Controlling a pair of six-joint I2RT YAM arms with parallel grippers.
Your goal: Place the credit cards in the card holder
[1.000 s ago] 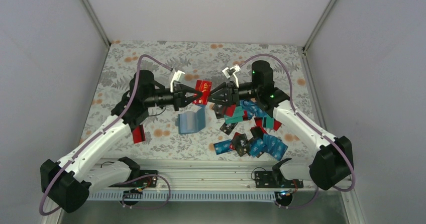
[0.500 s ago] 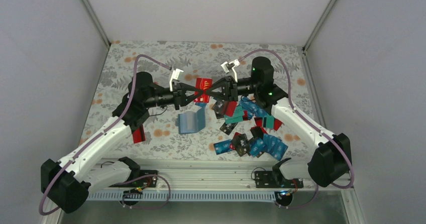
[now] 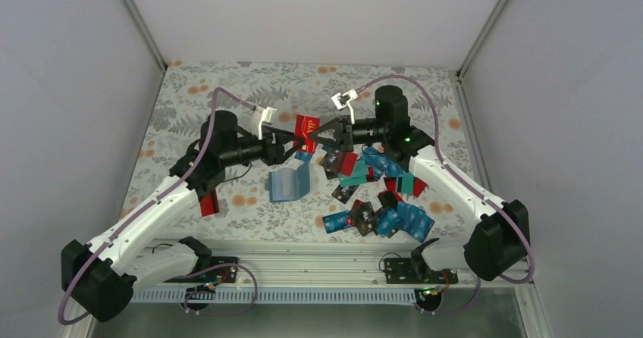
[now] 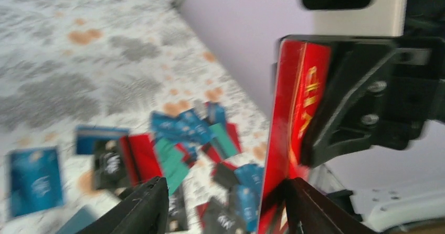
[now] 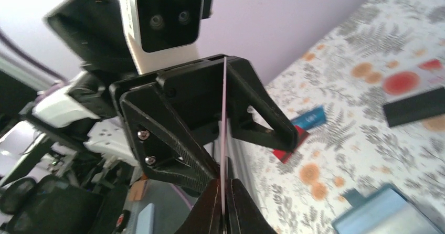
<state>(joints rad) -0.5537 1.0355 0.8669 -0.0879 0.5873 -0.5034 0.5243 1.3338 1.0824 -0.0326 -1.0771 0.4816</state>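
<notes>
A red credit card (image 3: 307,126) hangs in the air between the two arms, above the table's middle. My right gripper (image 3: 318,134) is shut on its right edge; in the right wrist view the card (image 5: 224,113) shows edge-on, pinched at the fingertips (image 5: 223,184). My left gripper (image 3: 295,144) is open, its fingers (image 5: 173,134) spread on either side of the card. In the left wrist view the red card (image 4: 291,134) stands beside the right finger (image 4: 315,210). The teal-blue card holder (image 3: 288,183) lies half open on the table below. Several more credit cards (image 3: 375,194) lie heaped to its right.
A single red card (image 3: 208,201) lies on the floral table cloth (image 3: 189,103) under my left forearm. Pale walls close in the table at the back and on both sides. A blue card (image 4: 34,179) lies apart from the heap.
My right gripper has shut on the red card and my left gripper has opened, letting go of it. The card has moved slightly up and back.
</notes>
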